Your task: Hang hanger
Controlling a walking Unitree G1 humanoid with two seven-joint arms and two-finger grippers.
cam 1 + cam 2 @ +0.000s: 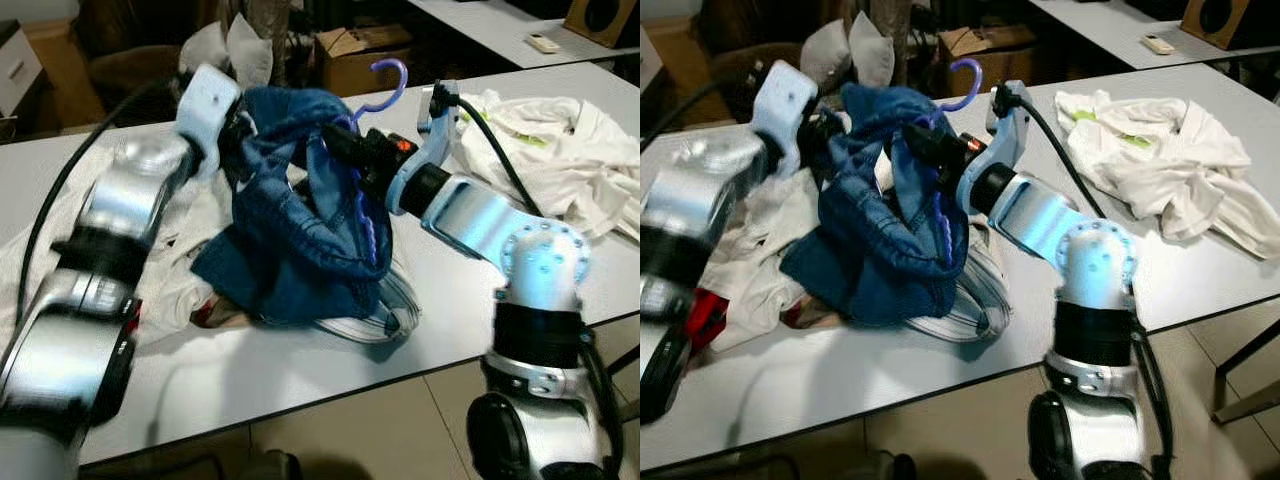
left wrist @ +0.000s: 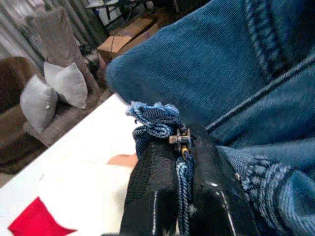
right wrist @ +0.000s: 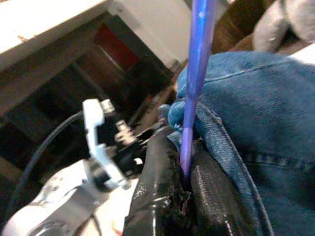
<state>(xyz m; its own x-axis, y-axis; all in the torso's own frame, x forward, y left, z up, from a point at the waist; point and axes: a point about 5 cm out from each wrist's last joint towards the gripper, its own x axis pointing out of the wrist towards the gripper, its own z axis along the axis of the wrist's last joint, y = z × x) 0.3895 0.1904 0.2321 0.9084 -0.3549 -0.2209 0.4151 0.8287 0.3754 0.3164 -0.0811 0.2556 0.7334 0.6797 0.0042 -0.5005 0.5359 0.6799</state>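
The right gripper is pinching the stem of the purple hanger, its two black fingers closed tight on the plastic, with the hook rising just above it. The left gripper is clamped on a frayed fold of the blue denim garment, which is bunching between the two grippers and sagging below them onto the white table.

Several things could go wrong from here. The left grip is biting only a thin edge of cloth, so the denim's weight could pull it free as the arms are lifting. The hanger stem is narrow and smooth, so it may twist or slide between the right fingers, tipping the hook away from any rail. The garment appears to be draping loosely around the hanger rather than sitting squarely on it, though the folds are hiding the shoulders, so it might slip off one side. Hanging cloth could also be dragging the pale clothes lying beneath the left gripper.

Beyond the right gripper's wrist, a heap of white clothing is lying well apart.

No brand, label or readable writing is showing anywhere.
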